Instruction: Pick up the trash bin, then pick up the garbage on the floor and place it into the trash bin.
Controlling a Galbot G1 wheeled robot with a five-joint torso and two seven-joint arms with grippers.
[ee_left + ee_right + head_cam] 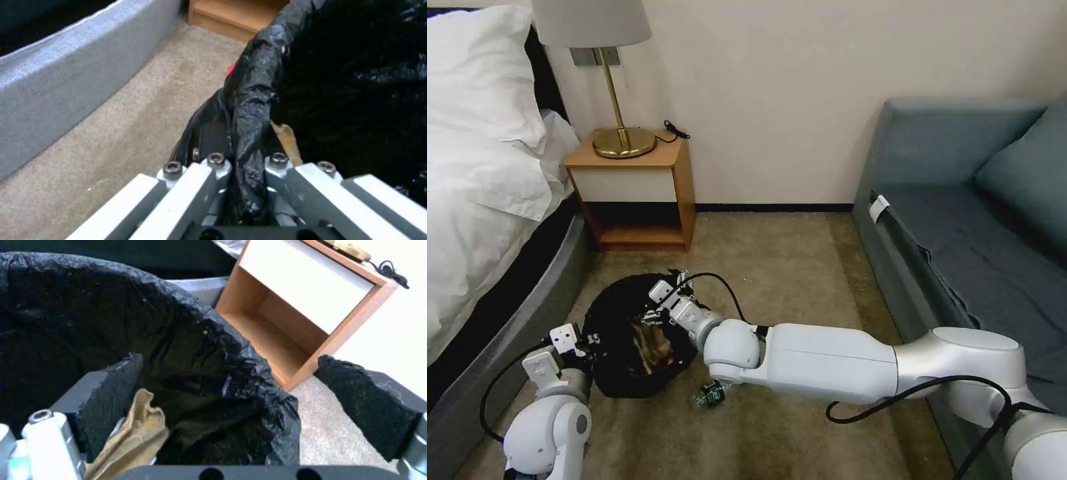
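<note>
The trash bin [620, 333], lined with a crinkled black bag, is tilted with its mouth facing me. My left gripper [580, 341] is shut on its rim; the left wrist view shows the bag's edge [249, 110] pinched between the jaws. My right gripper [664, 303] hovers open over the bin's far rim, its black pads [111, 396] wide apart with nothing between them. A tan crumpled piece of garbage [133, 440] lies inside the bin [186, 350] beside one pad. A small bottle with a green label [710, 395] lies on the carpet just right of the bin, under my right forearm.
A wooden nightstand [634, 193] with a brass lamp [620, 140] stands against the wall behind the bin. The bed [480, 200] and its grey base [66, 83] run along the left. A blue-grey sofa [960, 220] fills the right. Open carpet lies between them.
</note>
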